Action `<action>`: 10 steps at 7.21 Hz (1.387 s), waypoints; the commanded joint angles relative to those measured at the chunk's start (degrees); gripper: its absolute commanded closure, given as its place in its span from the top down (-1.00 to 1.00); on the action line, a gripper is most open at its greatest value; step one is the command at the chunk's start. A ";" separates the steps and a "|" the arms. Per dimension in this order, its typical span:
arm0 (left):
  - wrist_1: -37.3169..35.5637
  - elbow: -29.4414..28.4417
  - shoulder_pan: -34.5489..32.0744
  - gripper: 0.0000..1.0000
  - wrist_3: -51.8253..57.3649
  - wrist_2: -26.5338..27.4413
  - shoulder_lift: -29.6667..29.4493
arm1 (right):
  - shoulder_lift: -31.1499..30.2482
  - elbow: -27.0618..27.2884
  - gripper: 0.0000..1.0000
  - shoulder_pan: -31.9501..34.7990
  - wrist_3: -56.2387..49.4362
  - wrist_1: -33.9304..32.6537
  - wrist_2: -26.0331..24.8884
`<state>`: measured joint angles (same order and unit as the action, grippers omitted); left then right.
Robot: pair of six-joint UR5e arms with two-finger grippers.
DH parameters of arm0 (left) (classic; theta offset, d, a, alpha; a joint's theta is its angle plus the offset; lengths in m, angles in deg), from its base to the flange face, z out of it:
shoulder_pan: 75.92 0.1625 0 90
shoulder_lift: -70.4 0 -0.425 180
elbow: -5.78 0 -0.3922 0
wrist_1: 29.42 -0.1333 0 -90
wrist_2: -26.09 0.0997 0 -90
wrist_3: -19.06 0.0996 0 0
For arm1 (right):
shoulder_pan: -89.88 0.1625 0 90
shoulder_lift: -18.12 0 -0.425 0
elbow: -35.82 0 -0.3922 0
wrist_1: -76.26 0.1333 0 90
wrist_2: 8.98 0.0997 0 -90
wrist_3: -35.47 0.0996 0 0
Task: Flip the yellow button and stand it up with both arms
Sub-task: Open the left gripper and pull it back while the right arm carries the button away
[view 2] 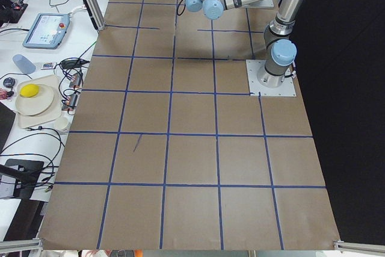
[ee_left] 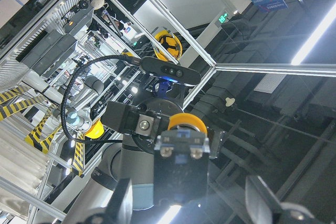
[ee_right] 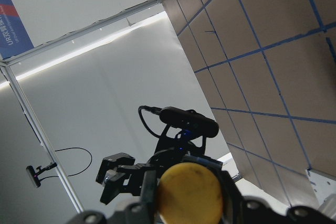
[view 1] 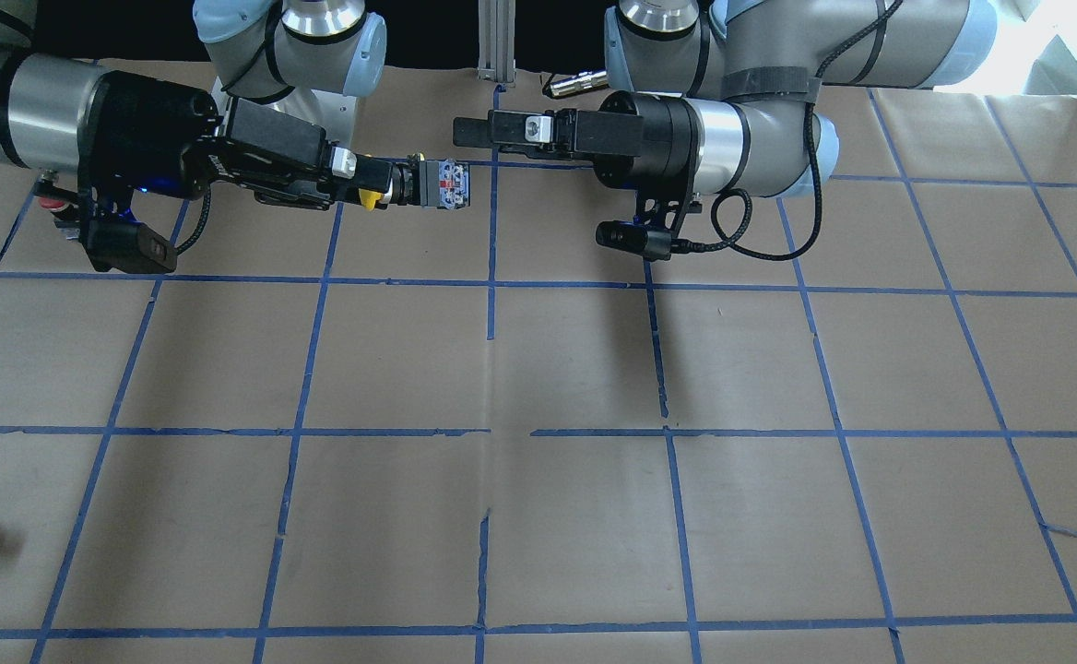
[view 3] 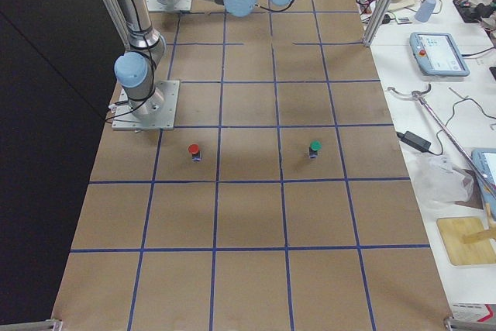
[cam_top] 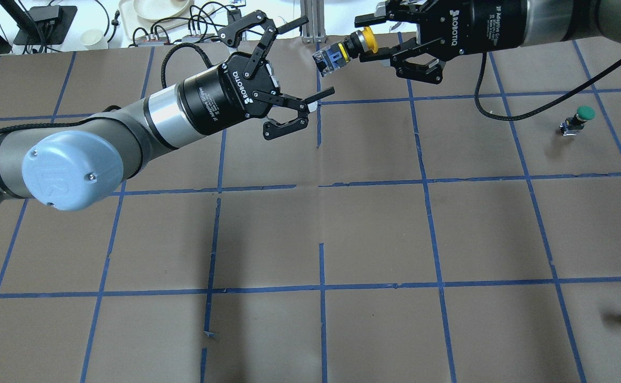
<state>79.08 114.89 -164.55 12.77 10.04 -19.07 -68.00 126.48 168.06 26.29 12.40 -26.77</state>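
1. Front: right gripper (view 1: 380,183) clamped on the yellow button (view 1: 437,183) by its cap end, clear of the counter (view 1: 594,369), black body aimed at the left gripper (view 1: 460,132). Pickup and handover done; only standing it up left.
2. Overhead: left fingers (cam_top: 318,96) spread wide, empty, button body at their mouth. Front view only shows them edge-on.
3. Left wrist: button's terminal end dead ahead.
4. Right wrist: only the cap.
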 commanded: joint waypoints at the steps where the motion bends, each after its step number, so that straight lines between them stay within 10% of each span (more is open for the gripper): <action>1: -8.86 -1.79 7.72 0.86 -6.41 22.06 1.48 | -0.10 -0.22 -0.37 -5.72 0.31 -4.42 -9.15; 3: -34.72 -1.80 8.38 0.93 -23.77 44.50 0.53 | -0.36 0.65 -0.36 -7.51 -1.27 -15.89 -29.82; 5: -40.30 -1.88 7.25 0.89 -21.16 61.16 -0.10 | 0.33 0.92 -0.38 -7.60 -9.57 -19.00 -47.94; 7: -40.49 -3.11 6.54 0.77 -4.93 78.75 0.08 | 0.25 6.77 -0.38 -8.47 -14.60 -32.47 -59.23; 10: -33.31 -4.95 4.18 0.98 7.31 103.95 0.52 | 0.33 19.94 -0.38 -21.95 -38.27 -56.18 -60.44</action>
<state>41.83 110.97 -159.13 15.56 104.17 -18.77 -67.79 140.87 152.83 -1.87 -32.93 -87.27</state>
